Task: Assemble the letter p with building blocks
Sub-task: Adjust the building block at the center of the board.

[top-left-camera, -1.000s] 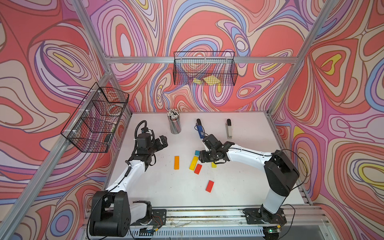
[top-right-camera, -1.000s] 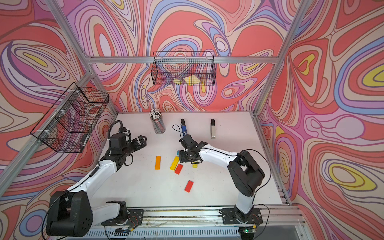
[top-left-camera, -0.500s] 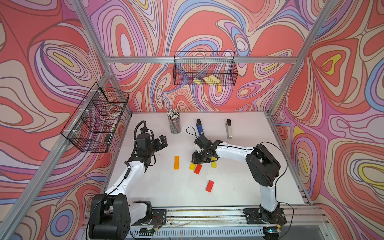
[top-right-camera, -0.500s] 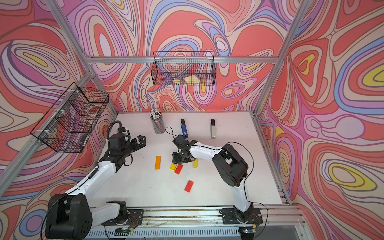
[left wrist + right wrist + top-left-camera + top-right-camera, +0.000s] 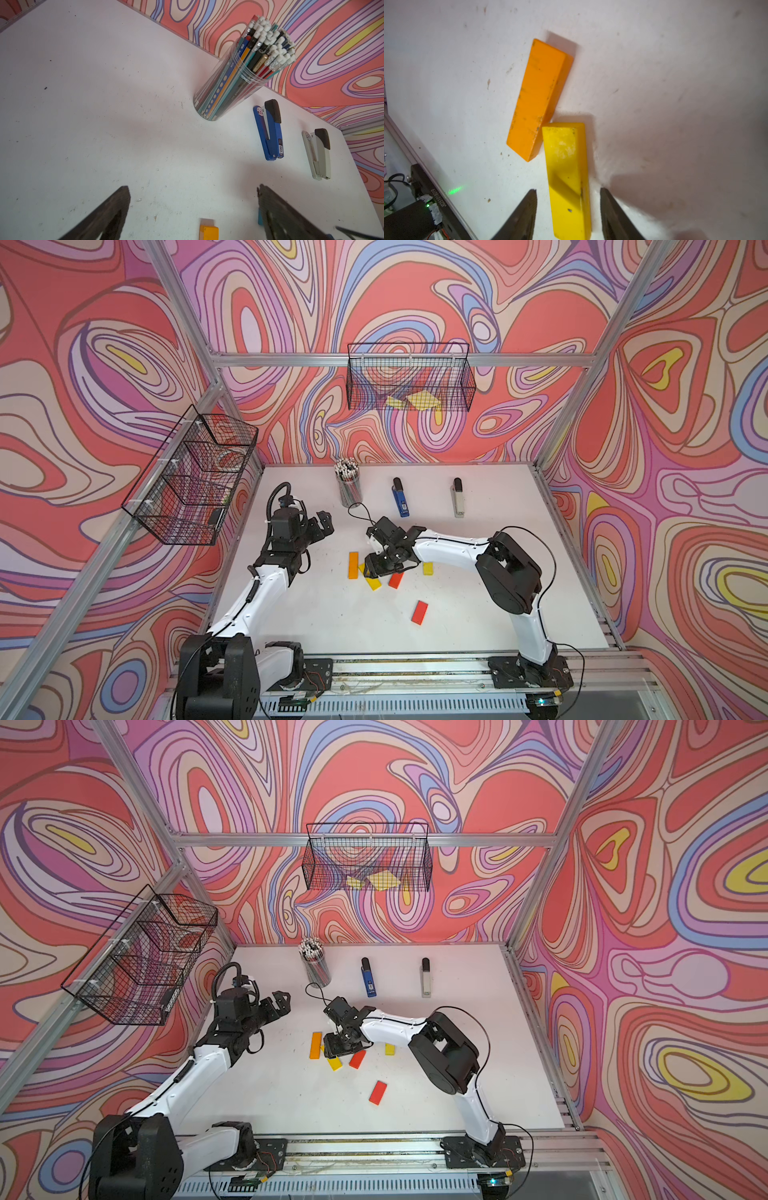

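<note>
Left gripper (image 5: 192, 187) hangs over bare table (image 5: 478, 614) on its own side, jaws spread as wide as they go with nothing between them; it has not stirred in the last second. Next along lies the orange block (image 5: 353, 565), flat, its long axis pointing away from the robot, just where it lay a second ago.

The change is beside it. The slanted yellow block (image 5: 566, 166) has been brought over from the loose cluster. In the right wrist view one short end now meets the orange block's long side close to one end, the two skewed, not square. The right gripper (image 5: 568, 189) has swept across with it and stands low over that yellow block. Its jaws are partly parted and straddle the block, with a sliver of table showing on each side, so it clamps nothing.

I judge that the stem has gained its first loop piece, which needs squaring up. The light blue block (image 5: 259, 218) shows only as a teal sliver in the left wrist view. Further right lie a red block (image 5: 396, 580) near the yellow one, a second yellow block (image 5: 428, 568) peeking from under the forearm, and a second red block (image 5: 419, 612) well apart. All are plain, flat and scuffed, and no P reads yet.
</note>
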Motion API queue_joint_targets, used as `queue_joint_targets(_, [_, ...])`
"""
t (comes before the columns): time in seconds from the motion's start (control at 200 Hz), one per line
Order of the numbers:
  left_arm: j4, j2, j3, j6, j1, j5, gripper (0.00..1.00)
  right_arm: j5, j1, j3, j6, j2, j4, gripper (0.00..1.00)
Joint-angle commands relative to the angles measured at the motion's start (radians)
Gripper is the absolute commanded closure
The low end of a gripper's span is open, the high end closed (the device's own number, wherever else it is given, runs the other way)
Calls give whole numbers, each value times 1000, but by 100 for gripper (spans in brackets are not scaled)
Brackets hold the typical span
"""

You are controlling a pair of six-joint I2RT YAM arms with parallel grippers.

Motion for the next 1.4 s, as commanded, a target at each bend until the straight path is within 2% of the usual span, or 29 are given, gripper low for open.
queue_joint_targets(0.0, [0, 3, -10, -5, 4, 4, 1, 75, -23, -54, -12, -98, -39, 41])
queue_joint_targets(0.17, [16, 14, -9, -17, 4, 18, 1, 94, -46, -125, -16, -155, -56, 37])
queue_joint_targets(0.391, [22, 21, -9, -25, 4, 24, 1, 56, -47, -195, -4, -174, -51, 36])
queue_joint_targets(0.671, [29, 27, -8, -31, 4, 29, 1, 44, -47, -194, -15, -159, -63, 36])
queue_joint_targets(0.791, [23, 22, -7, -28, 4, 28, 1, 117, -48, -223, -1, -226, -44, 36])
queue_joint_targets(0.921, [29, 26, -10, -25, 4, 22, 1, 167, -59, -200, -26, -245, -104, 35])
queue_joint_targets(1.177, [41, 44, -6, -33, 4, 34, 1, 105, -58, -223, -19, -191, -63, 34])
queue_joint_targets(1.392, [27, 35, -3, -23, 4, 22, 1, 19, -55, -177, -15, -134, -29, 35])
